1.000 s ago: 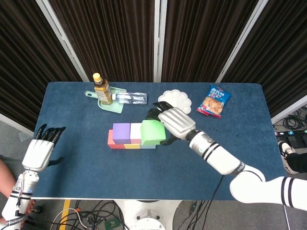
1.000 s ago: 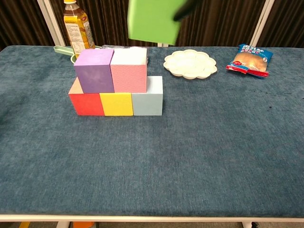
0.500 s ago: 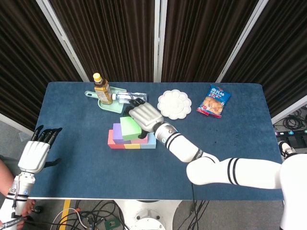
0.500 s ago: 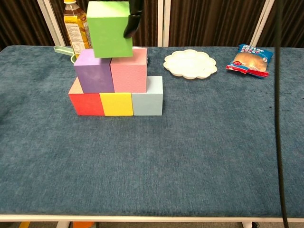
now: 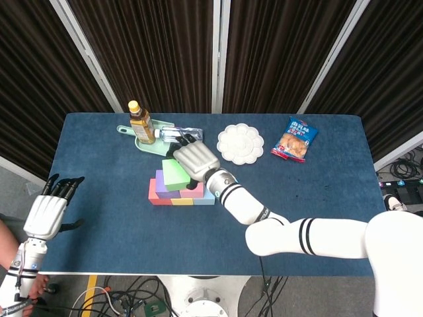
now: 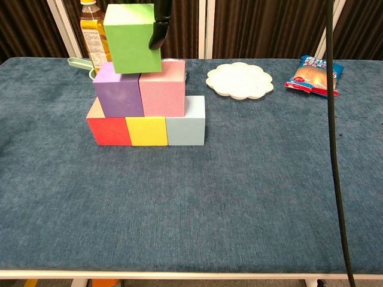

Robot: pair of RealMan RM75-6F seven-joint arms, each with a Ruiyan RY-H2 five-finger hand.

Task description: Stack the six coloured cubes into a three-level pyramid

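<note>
My right hand [image 5: 195,159] grips the green cube [image 6: 131,38] and holds it over the top of the stack, above the seam between the purple cube [image 6: 118,89] and the pink cube [image 6: 163,88]. I cannot tell whether the green cube touches them. Those two sit on a bottom row of red cube [image 6: 108,127], yellow cube [image 6: 147,130] and light blue cube [image 6: 186,122]. In the chest view only a dark fingertip [image 6: 159,28] shows on the green cube's right side. My left hand [image 5: 47,212] hangs off the table's left edge, fingers spread, holding nothing.
A tea bottle [image 5: 140,122] stands and a clear water bottle [image 5: 180,135] lies by a mint green dustpan [image 5: 152,146] behind the stack. A white flower-shaped plate [image 5: 240,142] and a snack bag [image 5: 294,139] sit at the back right.
My right hand carried the green cube leftward from above the light blue end to over the purple and pink cubes, and lowered it. The left hand shifted slightly.
</note>
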